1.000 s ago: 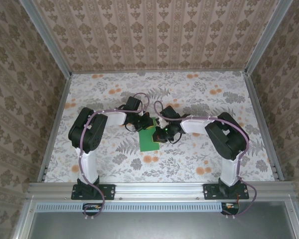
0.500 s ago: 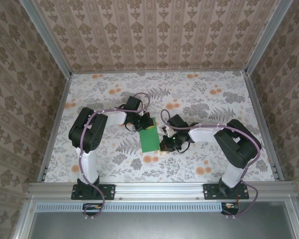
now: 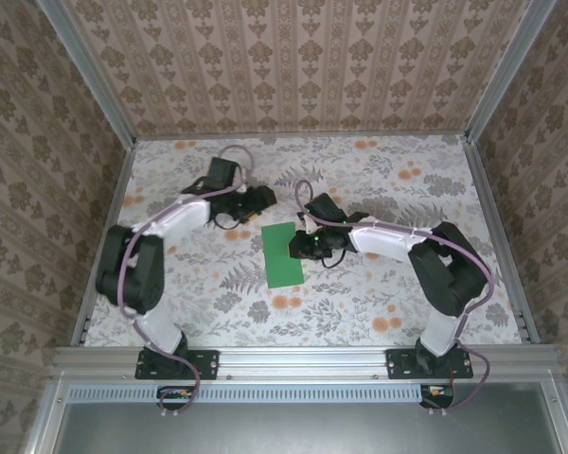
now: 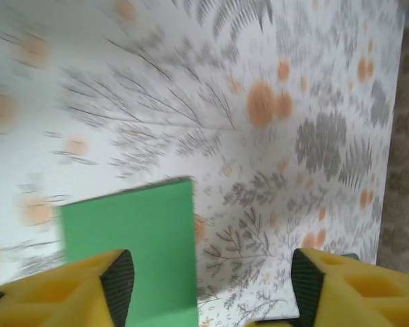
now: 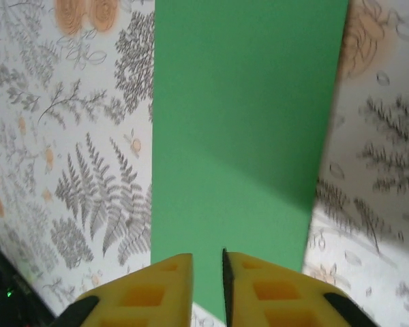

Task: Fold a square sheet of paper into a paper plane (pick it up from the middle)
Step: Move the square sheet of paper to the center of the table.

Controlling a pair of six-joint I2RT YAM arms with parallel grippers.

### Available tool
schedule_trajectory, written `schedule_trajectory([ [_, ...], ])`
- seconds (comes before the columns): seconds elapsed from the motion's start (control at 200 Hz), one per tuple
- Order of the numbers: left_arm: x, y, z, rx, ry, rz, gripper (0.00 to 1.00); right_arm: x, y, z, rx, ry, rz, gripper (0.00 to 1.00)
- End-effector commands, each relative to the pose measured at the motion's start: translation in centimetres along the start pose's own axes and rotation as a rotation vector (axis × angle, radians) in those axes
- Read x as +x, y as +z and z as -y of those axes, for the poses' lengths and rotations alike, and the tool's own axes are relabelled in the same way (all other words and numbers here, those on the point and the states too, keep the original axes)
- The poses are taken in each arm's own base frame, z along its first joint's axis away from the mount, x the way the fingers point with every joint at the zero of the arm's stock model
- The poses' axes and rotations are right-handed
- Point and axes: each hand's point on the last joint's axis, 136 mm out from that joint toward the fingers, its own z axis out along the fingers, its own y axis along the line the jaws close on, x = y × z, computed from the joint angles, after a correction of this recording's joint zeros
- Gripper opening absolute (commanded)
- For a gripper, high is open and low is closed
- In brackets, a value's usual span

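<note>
The left arm (image 3: 173, 218) and right arm (image 3: 388, 236) each have white link shells between bulky black joint housings, a black base plate (image 3: 178, 362) and a mauve cable (image 3: 232, 148) looped alongside, while the left hand (image 4: 208, 276) and right hand (image 5: 206, 272) bear yellow fingers (image 4: 354, 286) with black pads (image 4: 119, 279).

Bright, even light, soft shadows; left wrist view blurred, perhaps from motion.
</note>
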Motion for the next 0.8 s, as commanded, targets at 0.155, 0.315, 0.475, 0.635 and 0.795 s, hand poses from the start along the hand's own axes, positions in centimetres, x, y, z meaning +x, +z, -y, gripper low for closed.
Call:
schedule_trajectory([
  [0.155,2.4,-4.9,-8.3,-0.215,-0.075,0.074,0.86,-3.5,3.4,1.1,0.131,0.029,-0.002,0.29],
  [0.315,3.9,-5.1,-8.9,-0.214,-0.043,0.055,0.99,-4.4,4.2,2.7,0.218,0.051,-0.004,0.33],
  [0.475,4.5,-4.7,-8.4,-0.193,-0.015,0.02,1.0,-3.6,3.1,6.4,0.35,0.132,-0.008,0.35],
  [0.635,5.7,-3.4,-7.0,-0.179,0.015,-0.037,1.0,-2.7,1.7,8.5,0.394,0.227,0.01,0.36],
  [0.795,7.9,-1.6,-5.5,-0.154,0.022,-0.11,1.0,-4.5,-0.2,5.9,0.299,0.19,0.058,0.39],
])
